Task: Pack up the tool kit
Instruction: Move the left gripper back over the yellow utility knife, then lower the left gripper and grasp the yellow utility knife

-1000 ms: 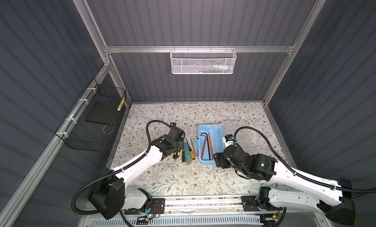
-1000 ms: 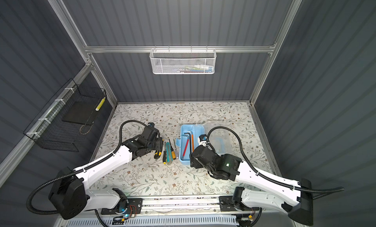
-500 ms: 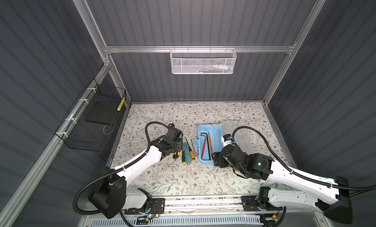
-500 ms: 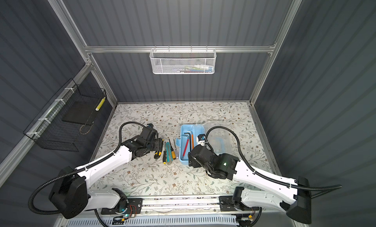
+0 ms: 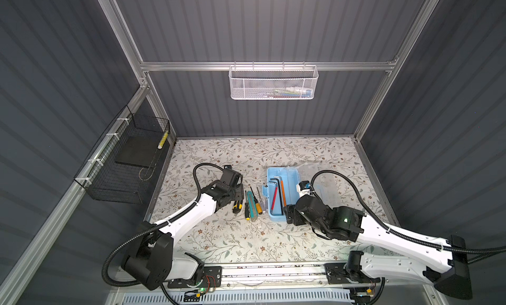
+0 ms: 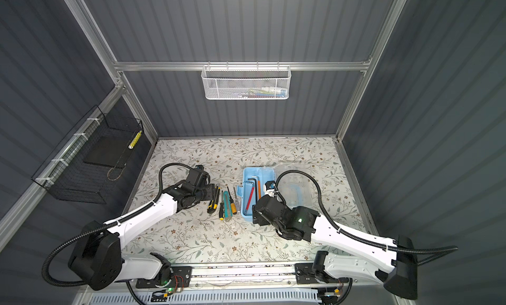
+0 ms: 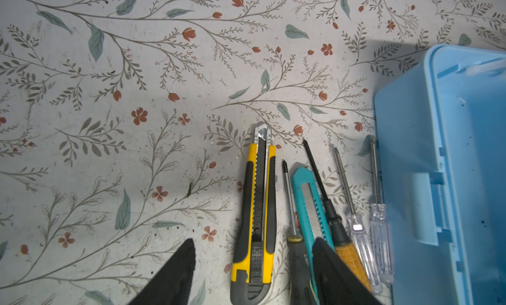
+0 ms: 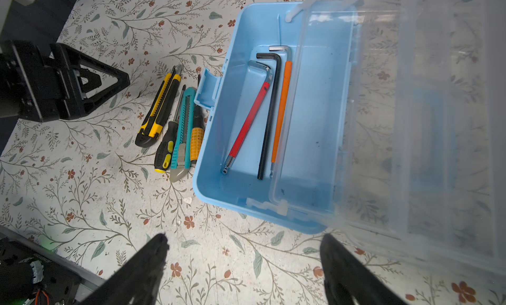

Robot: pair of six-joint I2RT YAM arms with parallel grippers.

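On the floral desk (image 5: 246, 243) the box (image 5: 290, 186) lies open, hex keys (image 8: 269, 112) inside. My left jaws, released, bracket the yellow knife (image 7: 256, 207); my right jaws are released and empty. Next I'd descend and clench it alone.

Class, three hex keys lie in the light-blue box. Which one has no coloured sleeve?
The black hex key in the middle: bare dark metal throughout, lying between the red-sleeved key and the orange-sleeved key.

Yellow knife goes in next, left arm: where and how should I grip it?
Take the yellow utility knife across its mid-body, straight from above. It lies flat: bare table on one side, a screwdriver close along the other, so nudge the open left gripper toward the bare side.
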